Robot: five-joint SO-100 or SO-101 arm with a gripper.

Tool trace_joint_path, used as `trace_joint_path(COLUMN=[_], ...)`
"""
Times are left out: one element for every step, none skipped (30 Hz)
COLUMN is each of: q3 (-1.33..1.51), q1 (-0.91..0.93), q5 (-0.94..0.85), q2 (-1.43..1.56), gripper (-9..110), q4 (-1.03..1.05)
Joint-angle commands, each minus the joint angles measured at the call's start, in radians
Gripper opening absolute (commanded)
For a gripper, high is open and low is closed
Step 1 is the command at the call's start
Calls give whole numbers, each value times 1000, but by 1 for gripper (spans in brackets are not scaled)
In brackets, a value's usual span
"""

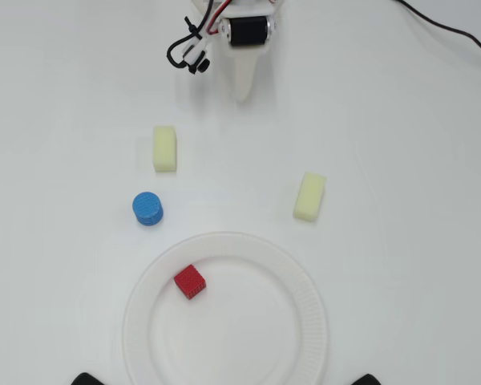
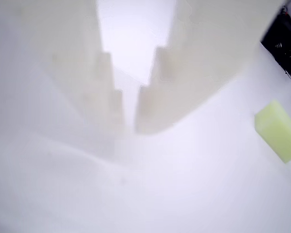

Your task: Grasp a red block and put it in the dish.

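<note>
Close against the wrist camera, the two pale fingers of our end effector (image 2: 130,127) fill the frame, their tips nearly meeting with only a thin slit between them and nothing held there. A pale yellow block (image 2: 279,130) lies off to the right of that view on the white desk (image 2: 194,194).

From the overhead view we see the red block (image 1: 190,281) resting inside the dish (image 1: 305,321), on the flat part toward its upper-left, just within the ribbed rim. The end effector (image 1: 242,95) sits at the top of that view, well apart from the dish, pointing down toward the desk and empty.

Around the dish the other pieces lie on the desk: a blue cylinder (image 1: 147,208) just outside the rim at upper left, one yellow block (image 1: 165,148) above it, and a second yellow block (image 1: 309,196) to the right.

We judge the task essentially done: the block is in the dish and free of the fingers. As far as these views show, nothing is left but for the arm to rest clear, as it appears to.
</note>
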Motion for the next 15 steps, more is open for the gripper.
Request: trace_joint_path(q3=[97, 97, 97, 97, 97, 97, 97, 97, 97, 97, 97, 97, 97, 97, 97], q1=[-9, -9, -8, -8, -8, -8, -8, -8, -6, -6, -6, -5, -5, -5, -5], q5=[5, 11, 12, 12, 12, 12, 14, 20, 23, 23, 23, 26, 25, 20, 20], q2=[181, 181, 181, 181, 181, 181, 181, 181, 181, 181, 181, 181, 181, 181, 181], gripper=[0, 0, 0, 0, 0, 0, 0, 0, 0, 0, 0, 0, 0, 0, 0], q4=[83, 83, 83, 83, 83, 84, 84, 84, 84, 84, 84, 84, 84, 84, 84])
